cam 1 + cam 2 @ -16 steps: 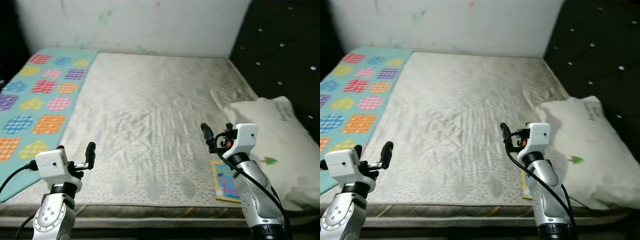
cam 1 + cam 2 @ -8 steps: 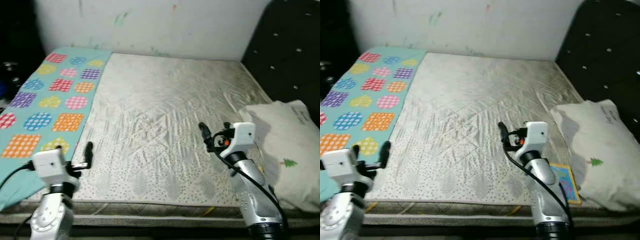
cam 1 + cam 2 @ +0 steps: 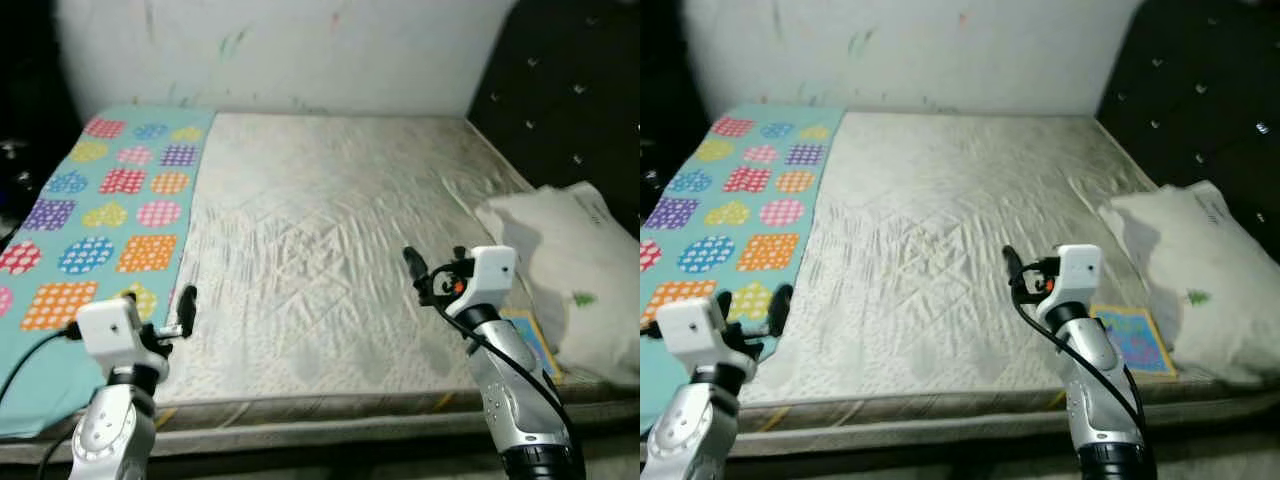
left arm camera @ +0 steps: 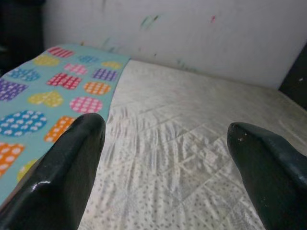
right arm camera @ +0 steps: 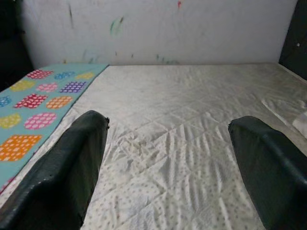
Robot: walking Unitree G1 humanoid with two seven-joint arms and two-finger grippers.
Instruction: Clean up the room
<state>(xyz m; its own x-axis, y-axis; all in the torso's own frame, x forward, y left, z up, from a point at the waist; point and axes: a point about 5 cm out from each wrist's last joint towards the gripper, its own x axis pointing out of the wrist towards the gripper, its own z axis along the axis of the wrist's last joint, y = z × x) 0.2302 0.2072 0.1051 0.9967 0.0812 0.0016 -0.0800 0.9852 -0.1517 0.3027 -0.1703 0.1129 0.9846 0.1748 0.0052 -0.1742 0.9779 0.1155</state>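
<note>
The bed point(image 3: 330, 230) takes up most of the scene, its bare quilted mattress running back to a marked white wall point(image 3: 300, 50). A turquoise blanket point(image 3: 90, 220) with coloured patches covers the bed's left side; a white pillow point(image 3: 575, 275) lies at the right edge against the dark headboard point(image 3: 575, 90). Just beside the pillow, near the front right corner of the mattress, lies a small colourful book point(image 3: 1130, 338) — probably the thing to tidy.

The left end effector point(image 3: 160, 315) and right end effector point(image 3: 432, 272) hover over the front edge, both spread wide and holding nothing. To do the step well, I judge the right arm should swing outward to the book and come down flat on it, since it lies thin on soft fabric.

The right eye view shows most of the book, while in the left eye view the right arm covers most of it — and the wrist views show the gaping fingers point(image 5: 72, 163).
</note>
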